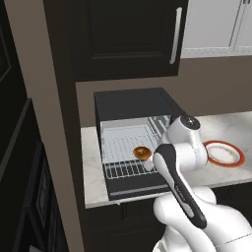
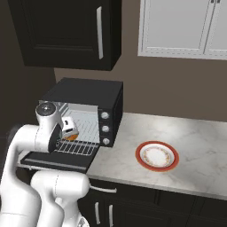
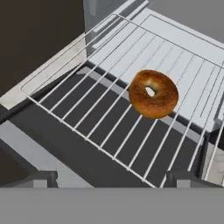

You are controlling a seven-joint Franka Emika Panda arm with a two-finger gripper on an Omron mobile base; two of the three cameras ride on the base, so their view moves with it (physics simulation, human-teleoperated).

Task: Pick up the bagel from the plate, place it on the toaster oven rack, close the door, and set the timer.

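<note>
With the bagel [image 3: 153,93] lying on the pulled-out toaster oven rack [image 3: 105,100] and the plate [image 2: 157,156] bare on the counter to the right, my gripper [image 3: 111,177], fingers spread wide and empty, leaves the open door [image 3: 52,148] and timer to do.

A pale marble counter [image 2: 199,146] runs beneath dark upper cabinets [image 2: 66,31] and white wall cabinets [image 2: 177,26].

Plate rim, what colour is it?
Red-orange around a white centre on the plate, best seen in the right base view.
</note>
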